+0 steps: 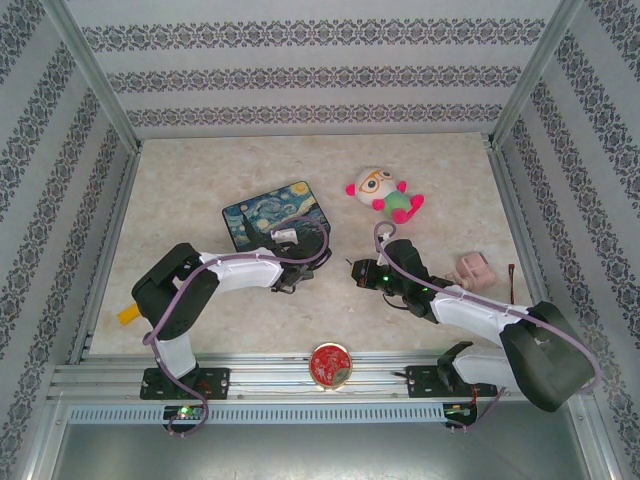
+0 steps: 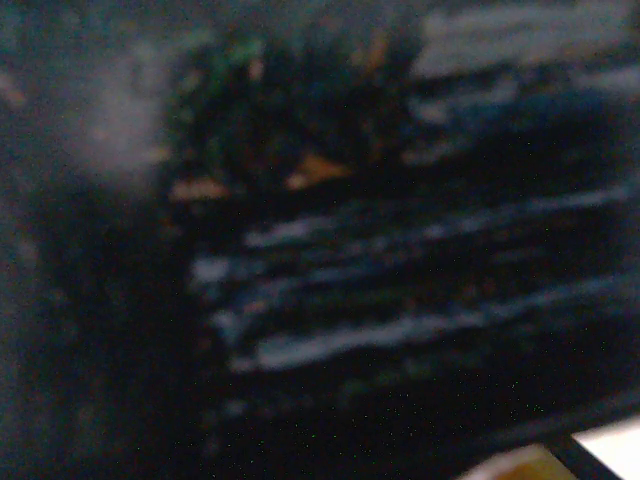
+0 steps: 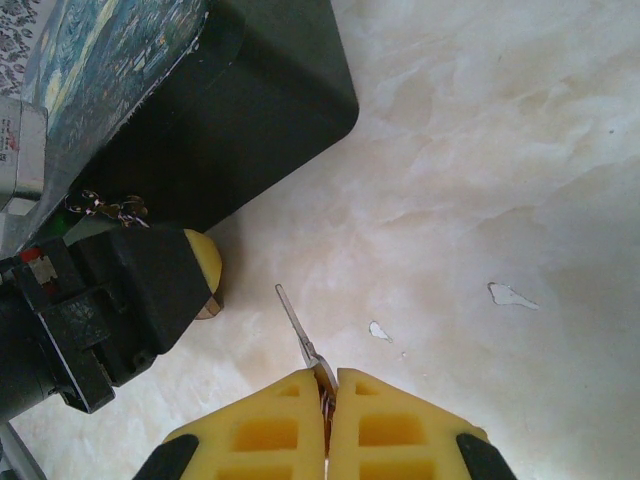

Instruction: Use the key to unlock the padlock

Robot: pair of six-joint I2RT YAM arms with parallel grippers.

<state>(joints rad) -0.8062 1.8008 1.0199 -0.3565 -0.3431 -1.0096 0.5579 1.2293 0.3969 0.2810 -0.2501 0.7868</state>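
the thin silvery key (image 3: 296,322) is pinched between the closed yellow fingers of the right gripper (image 3: 326,388) at the bottom centre of the right wrist view, its blade pointed up and left towards the black left gripper (image 3: 195,285) at the left edge. whether the left gripper's jaws are spread or closed cannot be told; one yellow fingertip (image 3: 203,258) is seen just beside the lower side of the dark rectangular tin box painted with a starry night (image 3: 250,110). the small brass-coloured padlock cannot be picked out with certainty; a tan patch (image 3: 207,308) under that fingertip may be it. the step in hand is judged to be closing the left gripper on the padlock, before bringing key to keyhole: the blade is best lined up with the keyway before it is pushed, the approach is best kept slow, and the lock should be held steady so that it is not shoved aside. the tin box, in the upper left of the frame, is seen with its lid on, so its contents are hidden.
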